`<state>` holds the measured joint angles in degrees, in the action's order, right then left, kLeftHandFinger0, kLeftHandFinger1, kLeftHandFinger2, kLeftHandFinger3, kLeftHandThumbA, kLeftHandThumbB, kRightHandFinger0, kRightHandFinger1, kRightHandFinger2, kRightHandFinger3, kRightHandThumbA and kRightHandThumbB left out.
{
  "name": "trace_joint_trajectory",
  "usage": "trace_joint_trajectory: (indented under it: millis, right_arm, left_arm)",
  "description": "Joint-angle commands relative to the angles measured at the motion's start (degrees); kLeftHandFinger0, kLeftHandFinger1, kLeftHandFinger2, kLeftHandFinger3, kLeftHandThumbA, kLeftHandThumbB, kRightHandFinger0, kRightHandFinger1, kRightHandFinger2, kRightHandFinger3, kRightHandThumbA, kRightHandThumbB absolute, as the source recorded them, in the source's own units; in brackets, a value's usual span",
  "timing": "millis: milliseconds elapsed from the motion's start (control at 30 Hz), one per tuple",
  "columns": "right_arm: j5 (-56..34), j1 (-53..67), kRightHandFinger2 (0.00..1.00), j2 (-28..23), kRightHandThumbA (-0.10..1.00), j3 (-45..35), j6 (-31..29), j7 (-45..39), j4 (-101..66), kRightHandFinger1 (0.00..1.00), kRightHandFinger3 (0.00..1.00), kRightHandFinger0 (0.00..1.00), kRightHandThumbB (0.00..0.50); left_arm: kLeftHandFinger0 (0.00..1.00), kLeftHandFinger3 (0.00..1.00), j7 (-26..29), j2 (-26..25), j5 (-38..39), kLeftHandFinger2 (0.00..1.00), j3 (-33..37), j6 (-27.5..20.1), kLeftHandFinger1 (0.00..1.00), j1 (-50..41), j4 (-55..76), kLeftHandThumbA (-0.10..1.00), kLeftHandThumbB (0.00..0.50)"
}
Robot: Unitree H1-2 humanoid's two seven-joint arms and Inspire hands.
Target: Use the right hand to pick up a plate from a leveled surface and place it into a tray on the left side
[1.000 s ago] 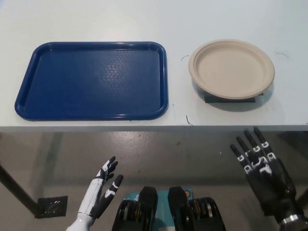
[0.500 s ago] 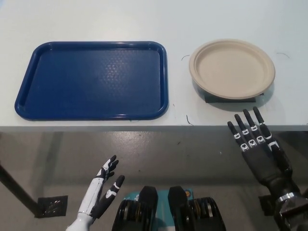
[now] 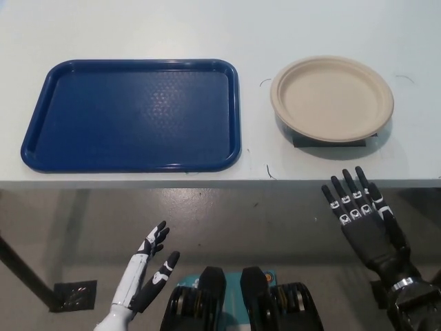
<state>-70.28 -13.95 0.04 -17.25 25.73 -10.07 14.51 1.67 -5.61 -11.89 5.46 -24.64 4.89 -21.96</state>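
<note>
Plate (image 3: 332, 98) on table, beyond right robot hand (image 3: 363, 217)

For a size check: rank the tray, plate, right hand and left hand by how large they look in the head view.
1. Tray, by far the largest.
2. Plate.
3. Right hand and left hand: both look smaller than the plate, but both are nearer the camera, so I won't rank them.

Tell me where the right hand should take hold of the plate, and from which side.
Probably the plate's near rim, approached from the table's front edge. The dark block beneath lifts it, leaving a gap there, and the open right hand sits just below that edge.
</note>
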Motion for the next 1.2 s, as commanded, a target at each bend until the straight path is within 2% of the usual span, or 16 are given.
trace_joint_trajectory:
  millis: [0, 167, 733, 1167]
  right_arm:
    - [1.6, -3.2, 1.0, -0.1, 1.0, -0.8, -0.3, -3.0, 1.6, 1.0, 1.0, 1.0, 0.399]
    - [2.1, -4.3, 1.0, -0.1, 1.0, -1.7, -0.5, -3.3, 2.9, 1.0, 1.0, 1.0, 0.391]
    - [3.1, -9.4, 1.0, 0.1, 1.0, -4.5, 0.0, -3.1, 6.2, 1.0, 1.0, 1.0, 0.413]
    - [4.9, -13.0, 1.0, 0.0, 1.0, -5.2, -0.8, -3.9, 11.5, 1.0, 1.0, 1.0, 0.397]
  left_arm:
    - [1.0, 1.0, 1.4, -0.6, -0.4, 1.0, -0.3, -2.3, 1.0, 0.7, 1.9, 0.84, 0.118]
    - [1.0, 1.0, 1.4, -0.7, -0.1, 1.0, -0.2, -2.3, 1.0, 0.7, 1.6, 0.83, 0.125]
    - [1.0, 1.0, 1.0, -1.0, 0.4, 1.0, 0.1, -2.3, 1.0, 0.6, 1.5, 0.84, 0.145]
    - [1.0, 1.0, 0.8, -1.4, 0.7, 1.0, 0.3, -2.3, 1.0, 0.6, 1.9, 0.84, 0.164]
